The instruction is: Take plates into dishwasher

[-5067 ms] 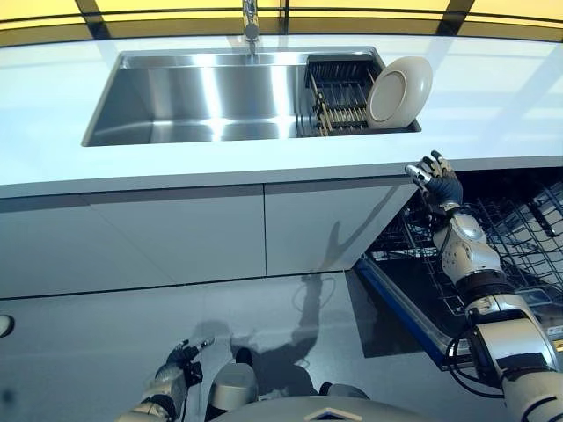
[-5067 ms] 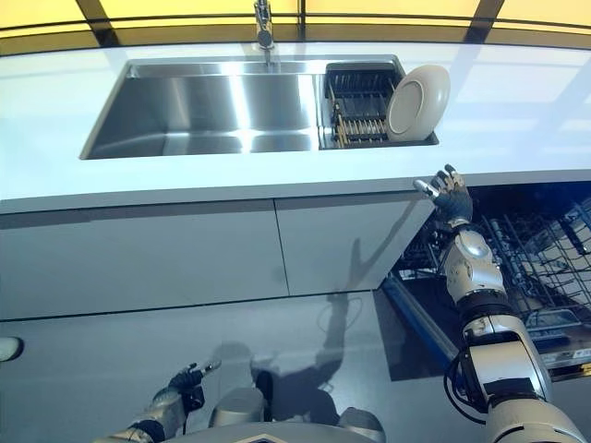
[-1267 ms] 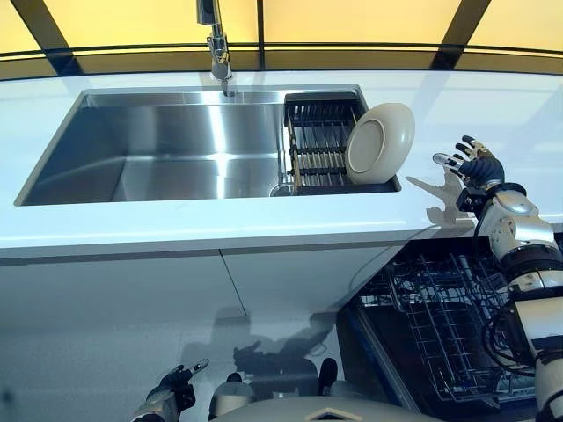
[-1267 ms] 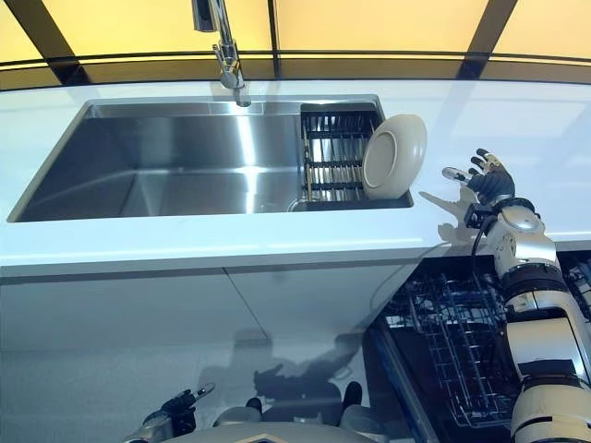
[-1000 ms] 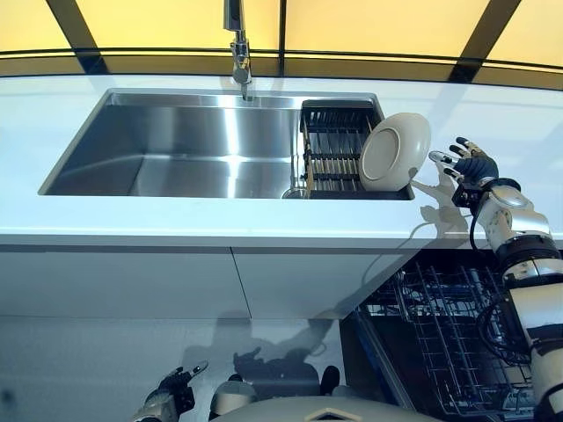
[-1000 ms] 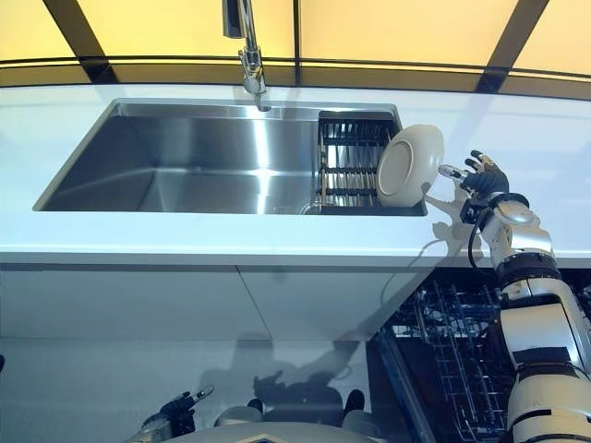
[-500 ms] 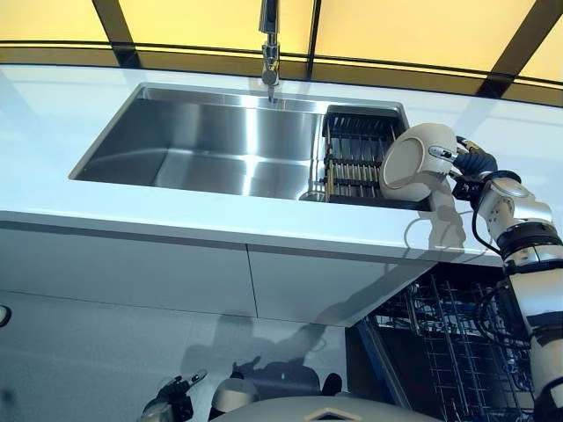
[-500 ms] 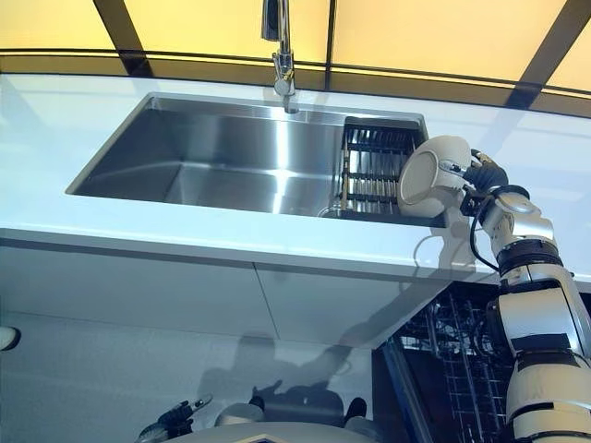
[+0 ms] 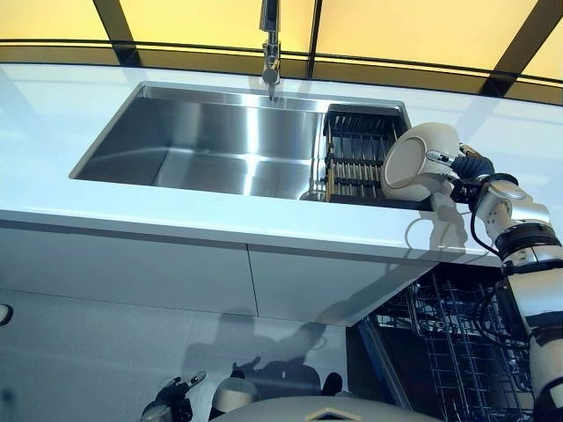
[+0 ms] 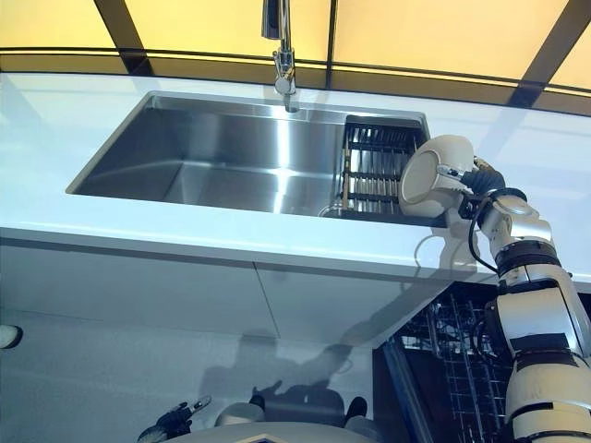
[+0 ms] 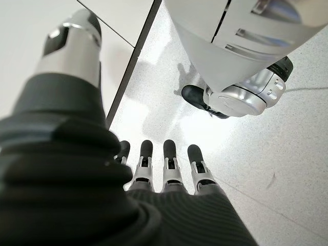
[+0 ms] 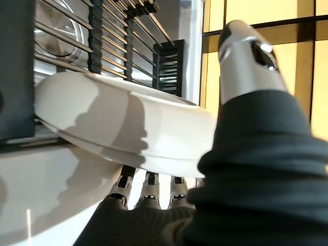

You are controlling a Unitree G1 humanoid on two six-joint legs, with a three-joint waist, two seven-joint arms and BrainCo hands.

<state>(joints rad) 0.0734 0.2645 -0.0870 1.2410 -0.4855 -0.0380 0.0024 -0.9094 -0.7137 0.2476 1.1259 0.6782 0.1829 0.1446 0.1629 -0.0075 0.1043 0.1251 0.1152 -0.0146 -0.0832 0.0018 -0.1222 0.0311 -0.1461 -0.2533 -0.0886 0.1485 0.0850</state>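
Note:
A white plate (image 9: 417, 162) stands on edge at the right end of the dark dish rack (image 9: 359, 149) in the steel sink (image 9: 211, 141). My right hand (image 9: 468, 165) is at the plate's right rim. Its thumb lies across the plate's front face and its fingers reach behind the rim. In the right wrist view the plate (image 12: 118, 123) sits between the thumb and the fingers (image 12: 148, 190). My left hand (image 9: 172, 408) hangs low near the floor, fingers relaxed and empty; it also shows in the left wrist view (image 11: 164, 164).
The white counter (image 9: 264, 224) runs along the front of the sink, with a tap (image 9: 270, 35) behind. The open dishwasher's wire rack (image 9: 457, 343) sits low at the right, under the counter. White cabinet fronts (image 9: 132, 272) fill the left.
The camera has moved closer to the counter. My right hand rose from the counter edge, moved left to the plate and closed on its rim. The left hand stayed low.

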